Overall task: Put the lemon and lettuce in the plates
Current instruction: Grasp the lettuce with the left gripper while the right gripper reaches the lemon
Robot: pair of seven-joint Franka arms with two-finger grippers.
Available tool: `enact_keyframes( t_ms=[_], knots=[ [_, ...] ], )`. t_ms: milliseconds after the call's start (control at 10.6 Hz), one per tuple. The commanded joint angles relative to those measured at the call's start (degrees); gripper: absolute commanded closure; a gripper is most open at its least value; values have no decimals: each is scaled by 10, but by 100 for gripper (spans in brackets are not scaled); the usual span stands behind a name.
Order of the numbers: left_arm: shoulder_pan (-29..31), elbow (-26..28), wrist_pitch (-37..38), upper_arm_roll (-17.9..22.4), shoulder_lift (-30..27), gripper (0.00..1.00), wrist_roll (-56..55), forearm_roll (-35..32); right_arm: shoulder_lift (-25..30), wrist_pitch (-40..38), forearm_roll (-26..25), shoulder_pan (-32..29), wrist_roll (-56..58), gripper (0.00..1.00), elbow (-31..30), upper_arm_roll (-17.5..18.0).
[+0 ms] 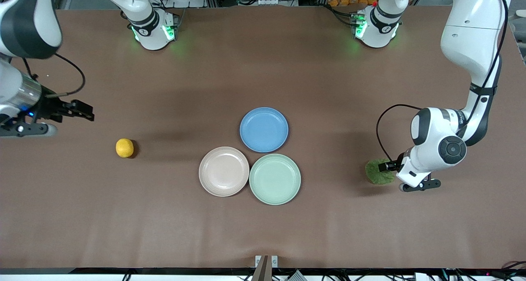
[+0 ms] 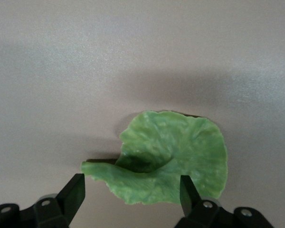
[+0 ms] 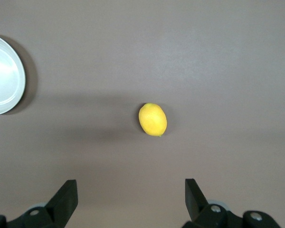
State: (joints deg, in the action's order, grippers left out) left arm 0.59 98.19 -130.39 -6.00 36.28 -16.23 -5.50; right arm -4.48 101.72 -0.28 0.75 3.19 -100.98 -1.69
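Above lettuce (image 2: 168,159): left gripper (image 2: 132,190) fingers (image 2: 74,192) spread; lemon (image 3: 152,119) apart.

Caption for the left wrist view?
Left gripper open above the lettuce lying on the brown table.

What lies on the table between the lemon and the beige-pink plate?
Nothing: in the front view the stretch of brown table from the lemon to the beige-pink plate is bare.
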Motion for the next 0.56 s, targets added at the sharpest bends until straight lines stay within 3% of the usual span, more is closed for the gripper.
enact_keyframes(
  t_ms=[0, 282, 470],
  knots=[
    [-3, 2, -29, -3, 10, 14, -62, -9, -1, 77, -2, -5, 9, 0, -64, 4],
    [0, 4, -75, -4, 34, 14, -62, -7, -7, 167, -2, -7, 13, 0, -131, 4],
    [0, 7, -76, -4, 35, 23, -62, -7, -26, 215, -2, -7, 14, 0, -158, 4]
  ],
)
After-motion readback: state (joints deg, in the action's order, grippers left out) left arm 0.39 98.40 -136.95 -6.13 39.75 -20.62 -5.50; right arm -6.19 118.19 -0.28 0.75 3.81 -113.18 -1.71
